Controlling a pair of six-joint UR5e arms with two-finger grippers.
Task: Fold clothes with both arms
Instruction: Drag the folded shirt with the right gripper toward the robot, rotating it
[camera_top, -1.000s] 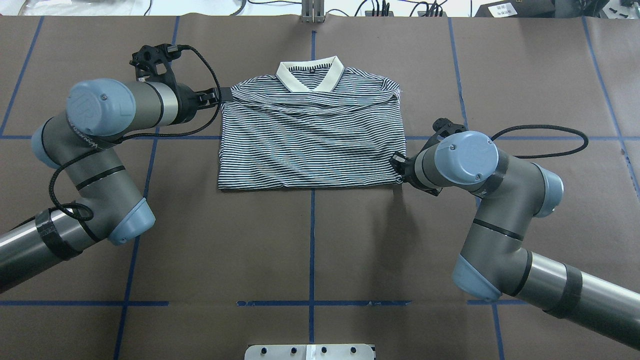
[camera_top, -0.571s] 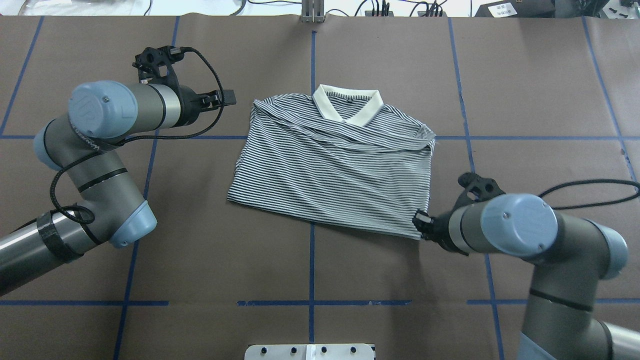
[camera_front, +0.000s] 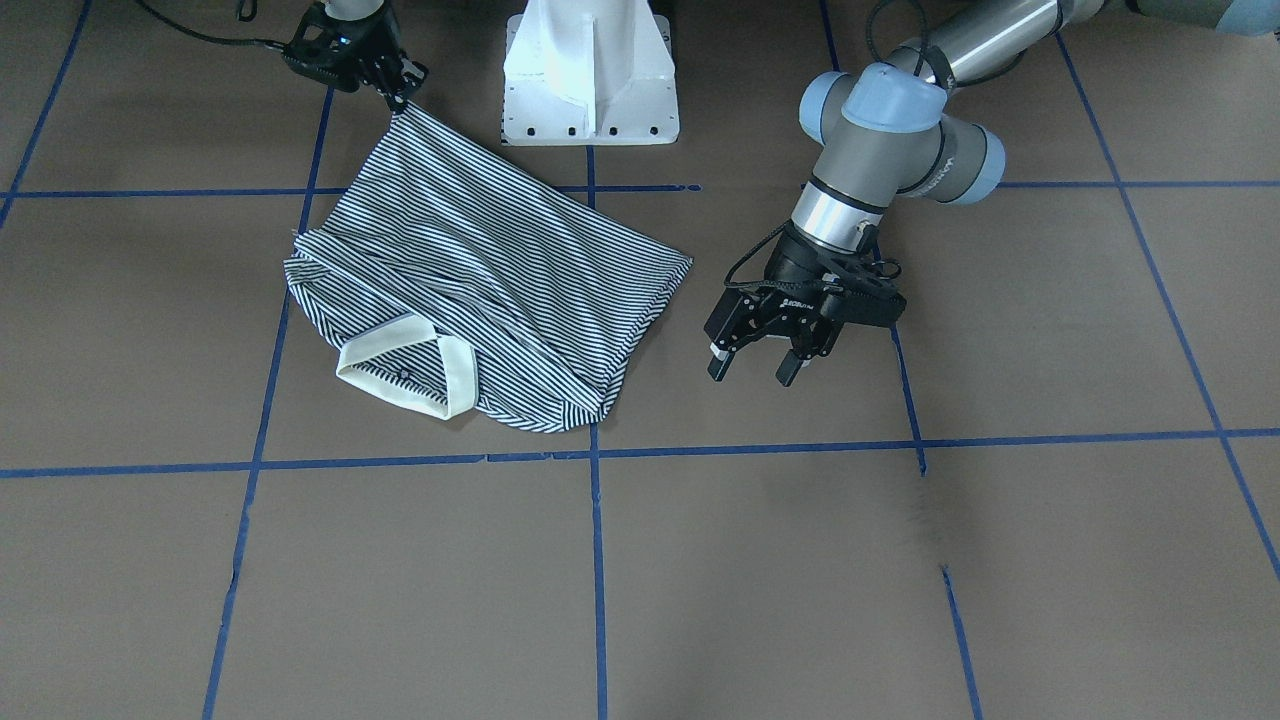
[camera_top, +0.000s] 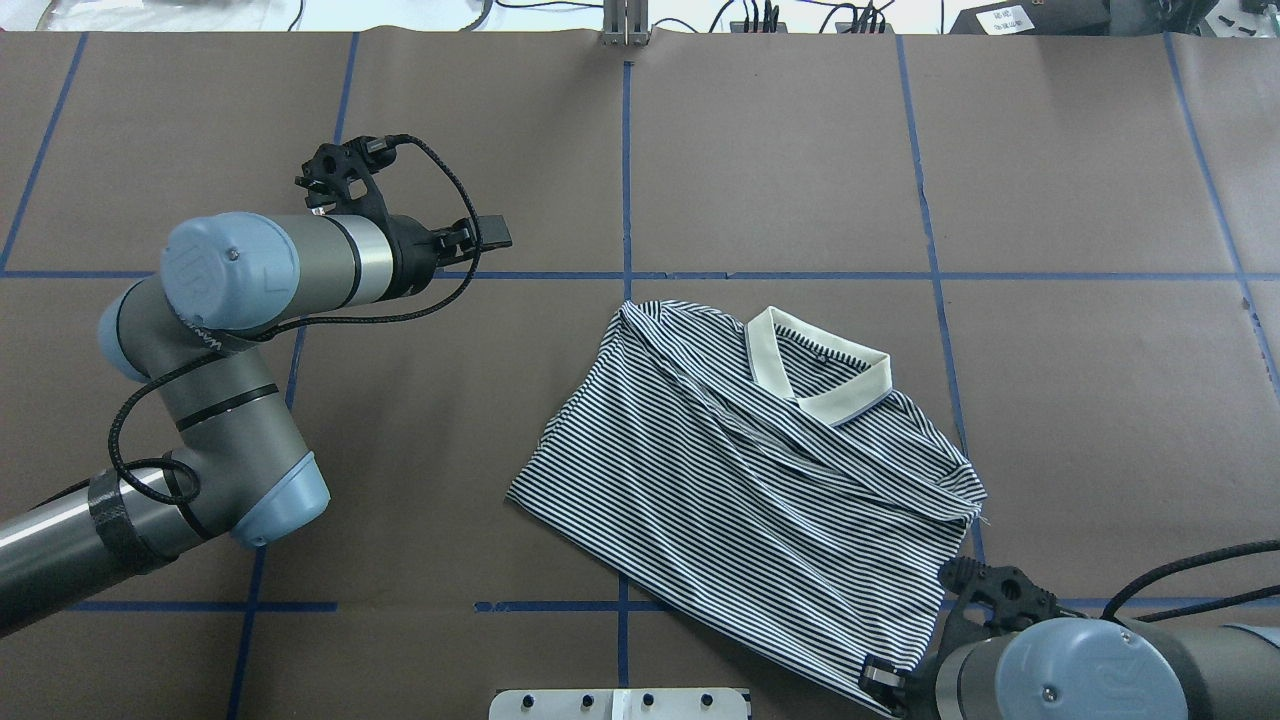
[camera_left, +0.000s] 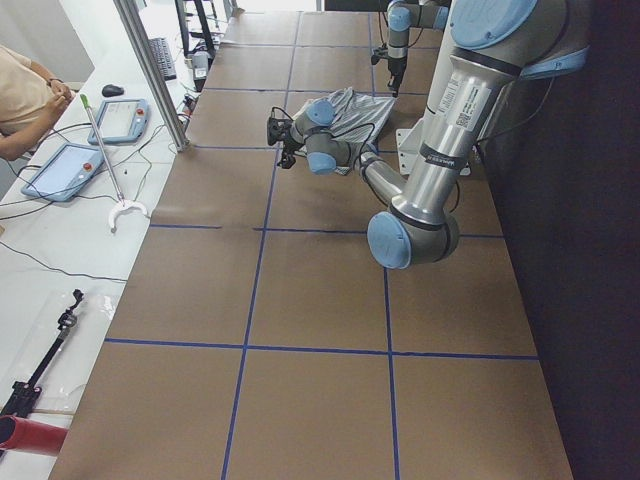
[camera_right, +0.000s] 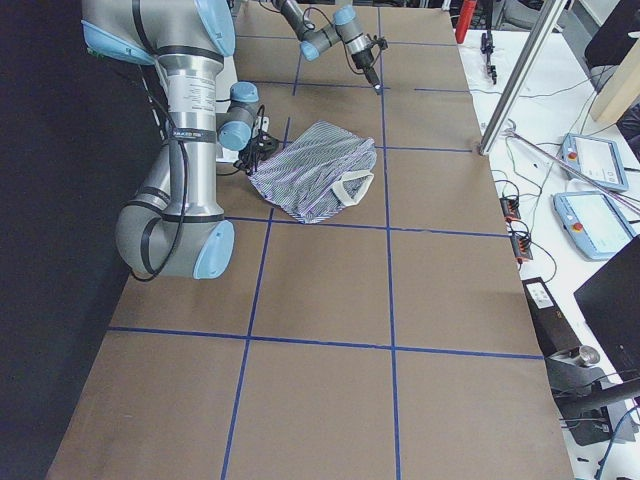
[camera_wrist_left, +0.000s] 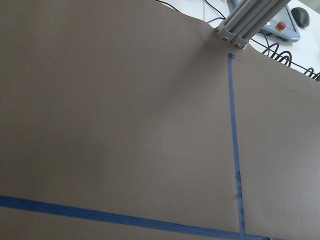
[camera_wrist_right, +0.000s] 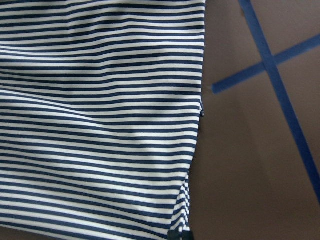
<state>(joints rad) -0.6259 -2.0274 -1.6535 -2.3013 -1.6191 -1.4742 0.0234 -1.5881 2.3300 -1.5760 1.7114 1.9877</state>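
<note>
Shirt (camera_top: 760, 470) lies slanted on the table (camera_top: 400, 450), its near hem corner pinched by our right gripper (camera_front: 403, 98), while our left gripper (camera_front: 753, 368), fingers wide apart and empty, hangs well apart beyond the opposite side.

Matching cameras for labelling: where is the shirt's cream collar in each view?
Front-facing: collar left of centre.
Overhead: collar right of centre.
Exterior left: cannot tell.
Exterior right: collar above centre.
Left wrist: absent.
Right wrist: absent.
Landmark: white pedestal, top front-facing, bottom overhead.
</note>
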